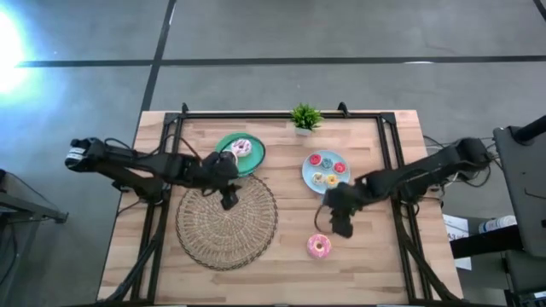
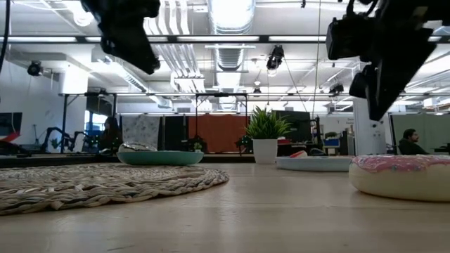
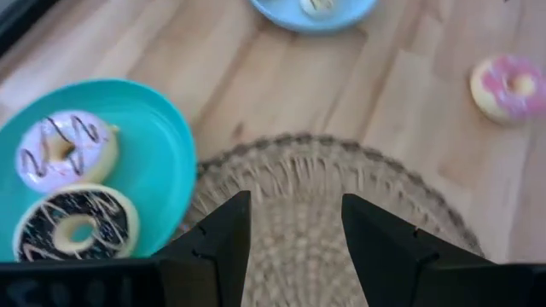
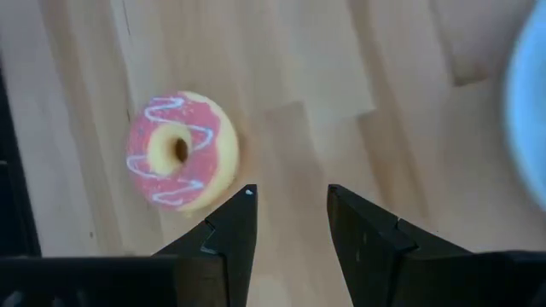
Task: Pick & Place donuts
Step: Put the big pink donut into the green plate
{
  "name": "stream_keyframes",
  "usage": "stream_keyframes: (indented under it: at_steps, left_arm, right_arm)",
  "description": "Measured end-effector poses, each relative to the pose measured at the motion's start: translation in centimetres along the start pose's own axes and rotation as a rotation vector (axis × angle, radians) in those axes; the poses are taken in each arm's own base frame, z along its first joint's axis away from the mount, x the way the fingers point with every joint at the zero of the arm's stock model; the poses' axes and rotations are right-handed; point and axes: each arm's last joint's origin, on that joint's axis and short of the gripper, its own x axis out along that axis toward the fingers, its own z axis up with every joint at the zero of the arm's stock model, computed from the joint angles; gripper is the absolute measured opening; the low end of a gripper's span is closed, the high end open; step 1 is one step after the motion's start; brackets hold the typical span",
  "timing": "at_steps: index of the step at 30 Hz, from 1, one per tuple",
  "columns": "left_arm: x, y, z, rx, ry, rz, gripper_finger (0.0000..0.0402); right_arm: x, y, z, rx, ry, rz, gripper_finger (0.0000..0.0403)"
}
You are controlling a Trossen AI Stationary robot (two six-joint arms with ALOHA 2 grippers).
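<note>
On bare table [image 1: 375,264] near the woven mat [image 1: 227,222], pink donut [image 1: 319,246] sits beside the right gripper [image 1: 339,223], jaws open, empty; likely light, squashy, so pinch across ring.

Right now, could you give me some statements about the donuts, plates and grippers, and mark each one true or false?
1. The pink donut lies on the mat. False: it lies on the bare table, beside the mat.
2. The teal plate holds two donuts. True.
3. The right gripper grips the pink donut. False: its fingers are open and empty, with the donut off to one side.
4. The blue plate carries several tiny donuts. True.
5. The left gripper is open above the mat. True.
</note>
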Motion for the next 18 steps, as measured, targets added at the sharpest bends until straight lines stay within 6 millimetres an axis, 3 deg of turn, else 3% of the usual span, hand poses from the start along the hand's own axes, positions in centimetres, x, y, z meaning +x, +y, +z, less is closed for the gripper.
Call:
stream_keyframes:
  at_steps: [9,18]
  left_arm:
    - [-0.3,-1.2,-3.3,0.039,0.051,-0.044,0.0158]
    - [-1.0,-1.0,-3.5,0.004,0.005,-0.033,0.0158]
  right_arm:
    - [4.0,4.1,0.4,-0.03,-0.027,-0.015,0.0137]
    - [7.4,6.0,0.6,-0.073,0.058,-0.059,0.0137]
